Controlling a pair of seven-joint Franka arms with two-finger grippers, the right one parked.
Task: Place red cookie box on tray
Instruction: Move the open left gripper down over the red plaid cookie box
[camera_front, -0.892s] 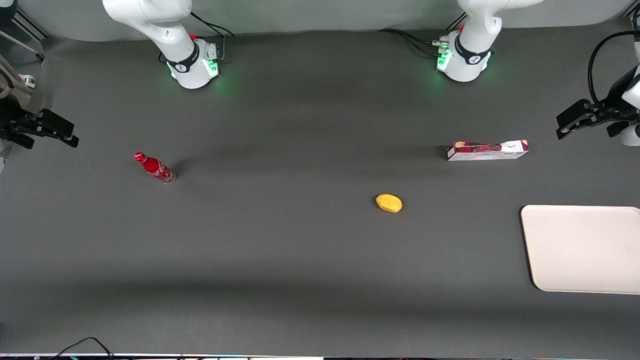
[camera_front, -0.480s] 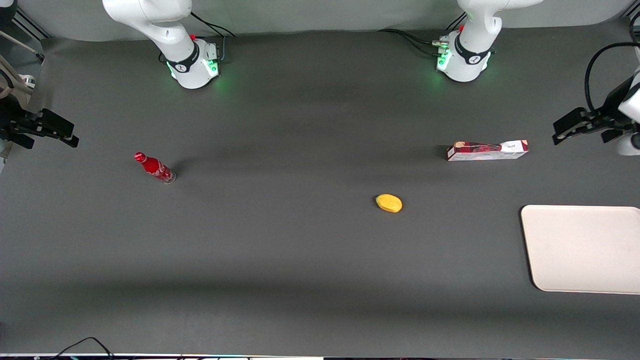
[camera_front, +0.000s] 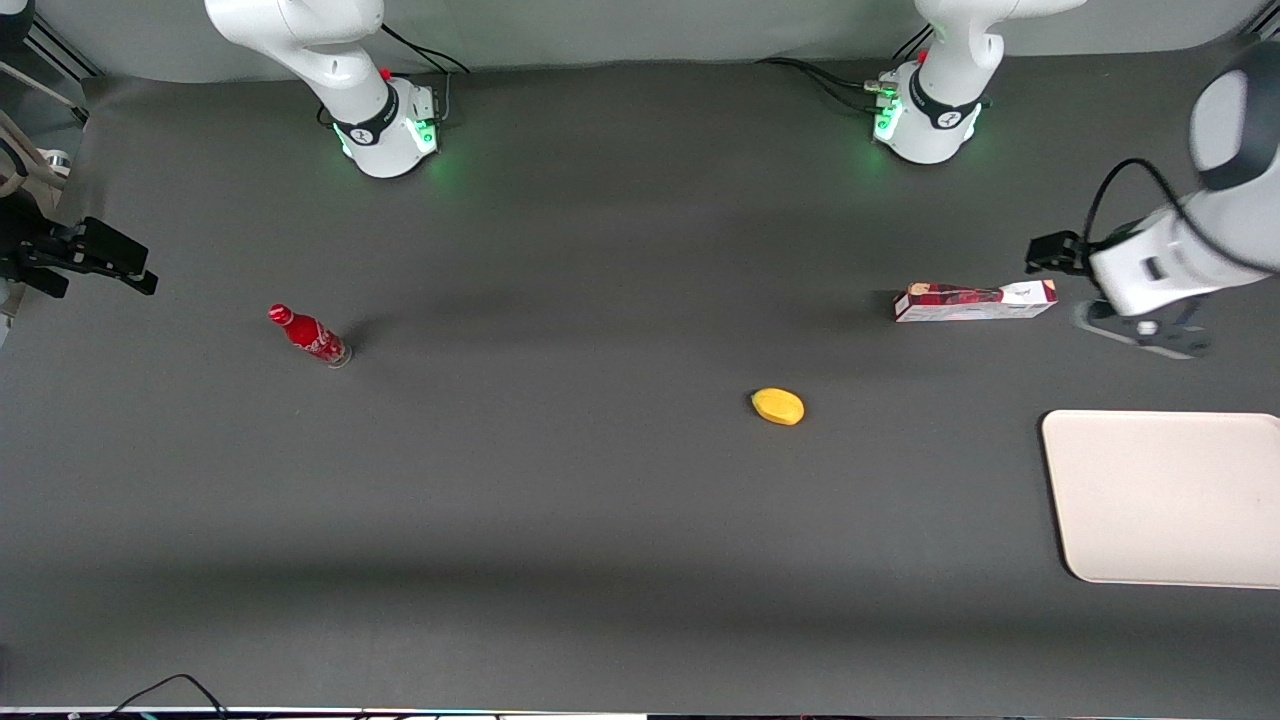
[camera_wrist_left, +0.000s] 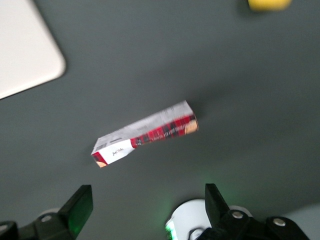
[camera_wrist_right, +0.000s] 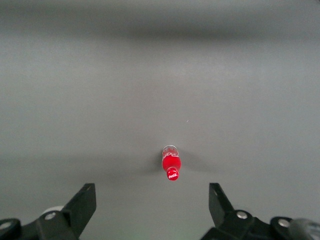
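Observation:
The red cookie box lies flat on the dark table, its white end toward the working arm's end of the table. It also shows in the left wrist view. The cream tray lies nearer the front camera than the box, at the working arm's end; one corner shows in the left wrist view. My left gripper hangs above the table just beside the box's white end, apart from it. In the left wrist view the gripper is open and holds nothing.
A yellow fruit-like thing lies nearer the front camera than the box, also seen in the left wrist view. A small red bottle stands toward the parked arm's end. The working arm's base is out of the front camera's view.
My left gripper has swung in from the table's edge toward the box's white end and turned downward. The box, tray, fruit and bottle have not moved.

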